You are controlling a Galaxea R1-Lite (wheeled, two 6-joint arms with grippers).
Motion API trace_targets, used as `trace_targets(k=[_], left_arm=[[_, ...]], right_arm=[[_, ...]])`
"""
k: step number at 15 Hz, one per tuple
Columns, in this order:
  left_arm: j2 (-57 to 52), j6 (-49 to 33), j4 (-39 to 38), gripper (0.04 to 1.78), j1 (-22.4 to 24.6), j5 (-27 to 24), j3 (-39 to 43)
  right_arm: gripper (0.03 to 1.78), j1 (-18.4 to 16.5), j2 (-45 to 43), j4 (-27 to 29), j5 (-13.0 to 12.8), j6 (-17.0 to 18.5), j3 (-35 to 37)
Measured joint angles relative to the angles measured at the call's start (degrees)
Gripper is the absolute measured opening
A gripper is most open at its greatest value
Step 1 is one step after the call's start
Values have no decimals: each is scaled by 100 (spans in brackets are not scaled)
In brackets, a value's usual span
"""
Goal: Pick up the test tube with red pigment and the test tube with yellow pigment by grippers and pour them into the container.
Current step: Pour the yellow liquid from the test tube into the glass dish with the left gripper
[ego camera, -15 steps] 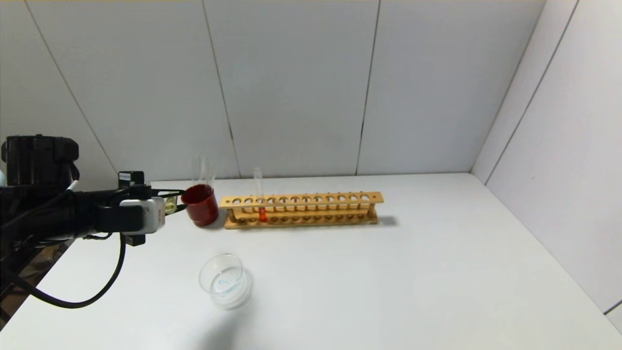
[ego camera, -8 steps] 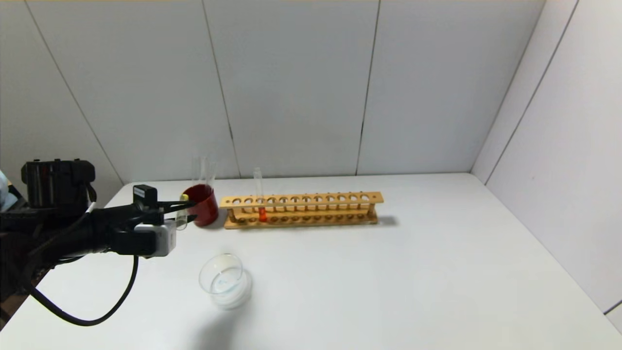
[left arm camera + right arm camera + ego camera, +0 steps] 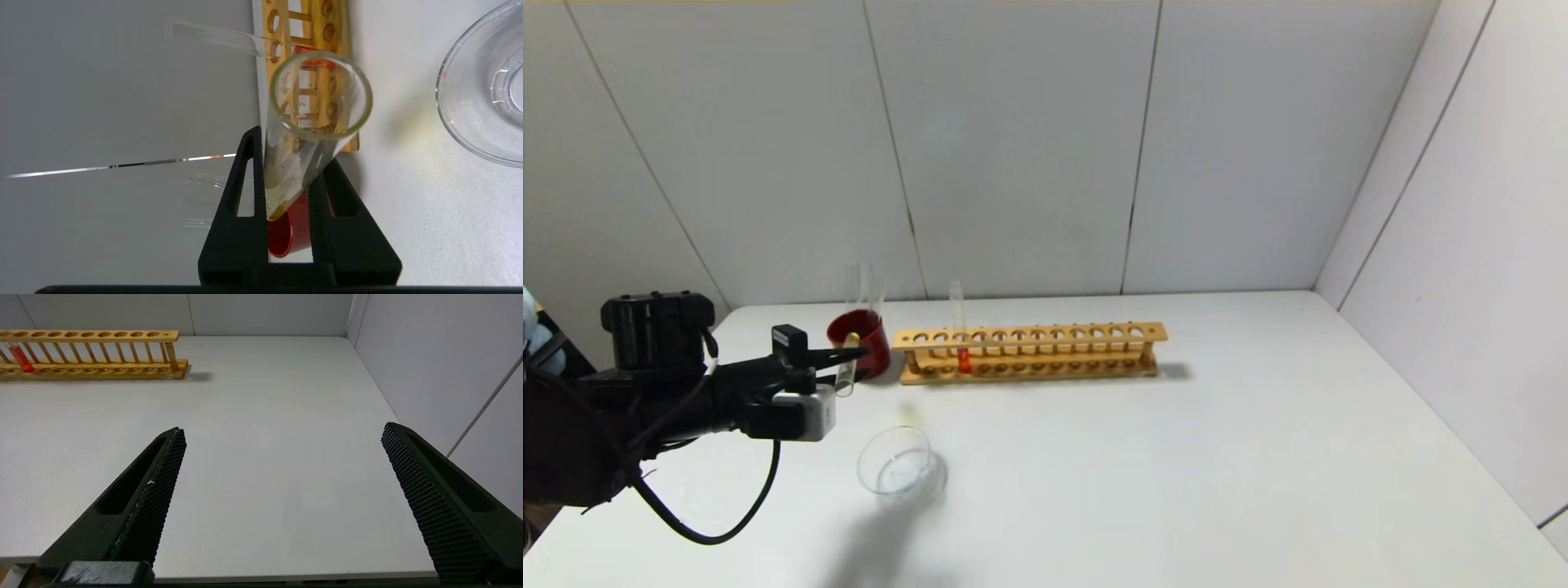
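Left gripper (image 3: 854, 365) advanced toward container (image 3: 898, 471), fingers clamping yellow tube (image 3: 847, 367), now tilted

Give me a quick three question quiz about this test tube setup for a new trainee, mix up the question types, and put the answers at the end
1. True or false: the left gripper is shut on the test tube with yellow pigment.
2. Multiple choice: where is the test tube with red pigment? A) lying in the container B) standing in the wooden rack C) held by the right gripper
3. Fill in: the right gripper is ____ and holds nothing.

Key
1. True. Its fingers clamp the tube, which is tilted, near the red cup.
2. B. It stands upright near the wooden rack's left end; the container sits on the table nearer the robot.
3. Open.
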Motion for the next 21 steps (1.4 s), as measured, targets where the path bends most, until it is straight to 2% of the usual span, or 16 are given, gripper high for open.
trace_targets(k=[4, 10, 21], left_arm=[[367, 6, -708, 32, 48, -68, 39], [555, 210, -711, 32, 37, -16, 0], [896, 1218, -673, 32, -99, -17, -217]], right_arm=[[175, -2, 0, 2, 0, 0, 0], [175, 0, 0, 2, 2, 0, 0], [175, 0, 0, 0, 0, 0, 0]])
